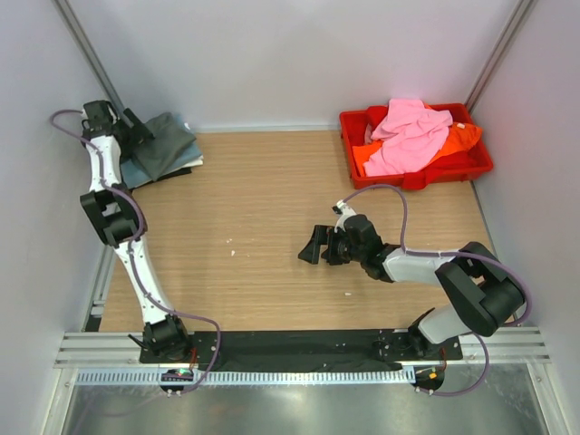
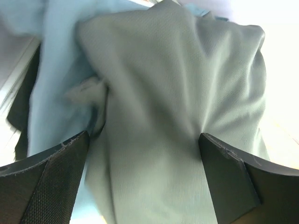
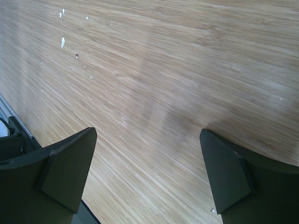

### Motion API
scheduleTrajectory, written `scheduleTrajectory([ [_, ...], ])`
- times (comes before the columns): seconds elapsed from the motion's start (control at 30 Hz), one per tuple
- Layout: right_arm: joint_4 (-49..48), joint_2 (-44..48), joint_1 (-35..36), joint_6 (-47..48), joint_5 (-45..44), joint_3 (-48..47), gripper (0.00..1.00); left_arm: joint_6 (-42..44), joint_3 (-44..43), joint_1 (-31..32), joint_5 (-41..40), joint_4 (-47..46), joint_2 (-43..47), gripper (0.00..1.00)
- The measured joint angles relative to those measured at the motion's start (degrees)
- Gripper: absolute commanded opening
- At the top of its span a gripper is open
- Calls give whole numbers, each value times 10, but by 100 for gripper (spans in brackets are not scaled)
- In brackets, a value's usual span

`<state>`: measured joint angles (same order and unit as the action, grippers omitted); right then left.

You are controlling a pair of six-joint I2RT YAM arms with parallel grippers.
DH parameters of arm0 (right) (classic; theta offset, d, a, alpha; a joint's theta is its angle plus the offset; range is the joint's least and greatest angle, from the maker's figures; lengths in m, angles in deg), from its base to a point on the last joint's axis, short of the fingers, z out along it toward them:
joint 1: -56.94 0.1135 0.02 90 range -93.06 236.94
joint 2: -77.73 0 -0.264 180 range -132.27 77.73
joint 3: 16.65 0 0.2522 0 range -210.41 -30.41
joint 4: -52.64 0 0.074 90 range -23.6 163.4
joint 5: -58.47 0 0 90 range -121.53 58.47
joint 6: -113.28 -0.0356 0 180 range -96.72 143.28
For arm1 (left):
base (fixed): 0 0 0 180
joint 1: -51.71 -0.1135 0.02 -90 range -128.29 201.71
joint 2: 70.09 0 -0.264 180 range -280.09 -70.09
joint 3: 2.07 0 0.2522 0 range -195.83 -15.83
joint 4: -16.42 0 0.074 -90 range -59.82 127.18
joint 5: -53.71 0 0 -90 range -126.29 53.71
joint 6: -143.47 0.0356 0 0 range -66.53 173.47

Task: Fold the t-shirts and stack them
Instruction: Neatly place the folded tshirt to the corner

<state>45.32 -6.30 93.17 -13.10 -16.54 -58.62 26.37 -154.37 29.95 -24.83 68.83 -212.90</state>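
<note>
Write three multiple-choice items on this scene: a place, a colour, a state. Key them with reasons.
1. The red tray stands: A. far right B. far left C. between the arm bases
2. The top shirt in the tray is: A. white B. pink C. black
3. The right hand is: A. shut on cloth B. open, empty C. inside the tray
Key: 1 A, it fills the far right corner. 2 B, pink cloth lies over the orange shirt. 3 B, bare table shows between its fingers.
</note>
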Motion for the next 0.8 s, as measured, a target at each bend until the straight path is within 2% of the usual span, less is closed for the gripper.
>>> scheduleTrajectory([
  [0.23, -1, 0, 0, 0, 0, 0, 100, -3, 85, 29, -51, 2, 95, 100],
  [0.63, -3, 0, 0, 0, 2, 2, 99, 55, 71, 155, -199, 31, 123, 100],
  [0.8, -4, 0, 0, 0, 2, 2, 100, 69, 66, 195, -221, 41, 122, 100],
])
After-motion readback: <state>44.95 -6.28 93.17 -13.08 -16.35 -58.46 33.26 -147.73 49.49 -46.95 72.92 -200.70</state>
